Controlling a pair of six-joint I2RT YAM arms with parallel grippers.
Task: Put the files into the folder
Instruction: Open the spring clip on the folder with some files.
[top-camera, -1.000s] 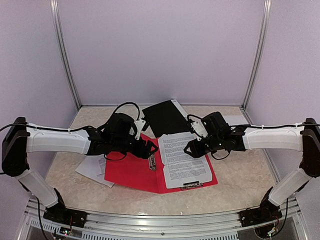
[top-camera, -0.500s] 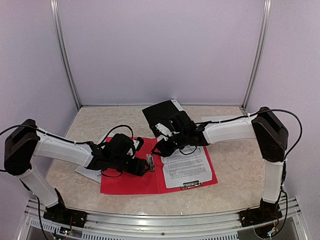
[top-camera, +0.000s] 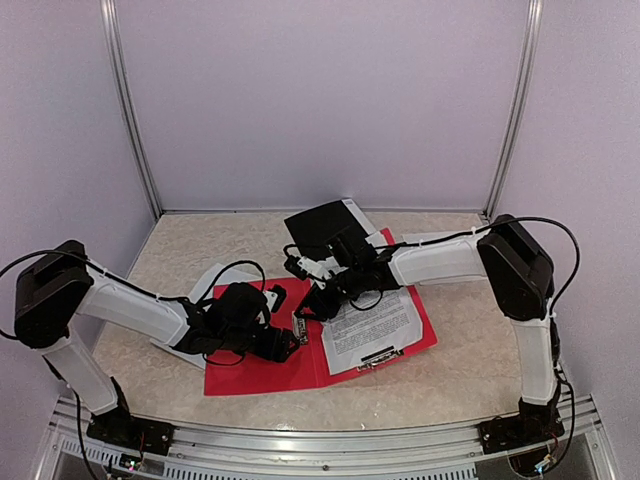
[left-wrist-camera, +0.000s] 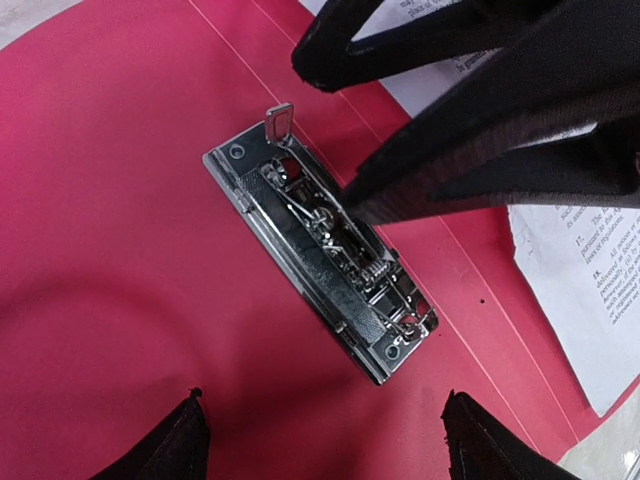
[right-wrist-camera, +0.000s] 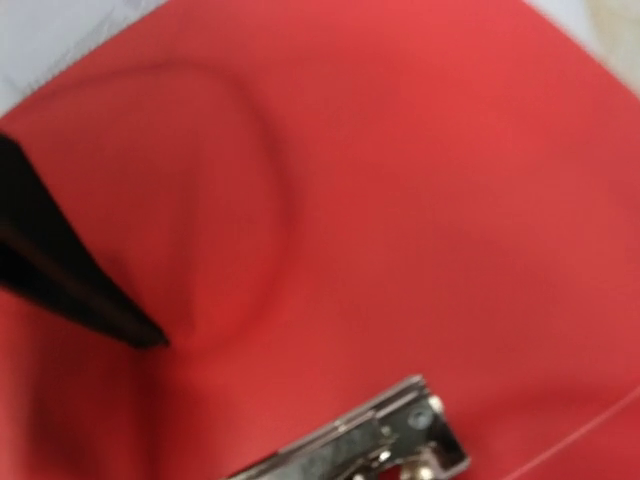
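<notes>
The red folder (top-camera: 250, 365) lies open near the table's front. Its metal clip (left-wrist-camera: 320, 250) sits at the spine. One of the files, a printed sheet (top-camera: 372, 325), rests on the folder's right half. More white sheets (top-camera: 185, 335) stick out from under its left edge. My left gripper (left-wrist-camera: 325, 445) hovers over the left half just short of the clip, open and empty. My right gripper (left-wrist-camera: 325, 130) reaches in from the right with its jaws apart, and its lower fingertip (left-wrist-camera: 352, 205) is on the clip mechanism. The right wrist view shows mostly red folder and the clip's end (right-wrist-camera: 385, 440).
A black folder (top-camera: 322, 228) lies behind the red one, with white paper (top-camera: 440, 240) beside it at the back right. Side walls and metal posts close in the table. Both forearms cross low over the table's middle.
My right arm has swung left across the printed sheet to the clip. My left gripper has moved nearer and lower over the left half. The folder has turned slightly.
</notes>
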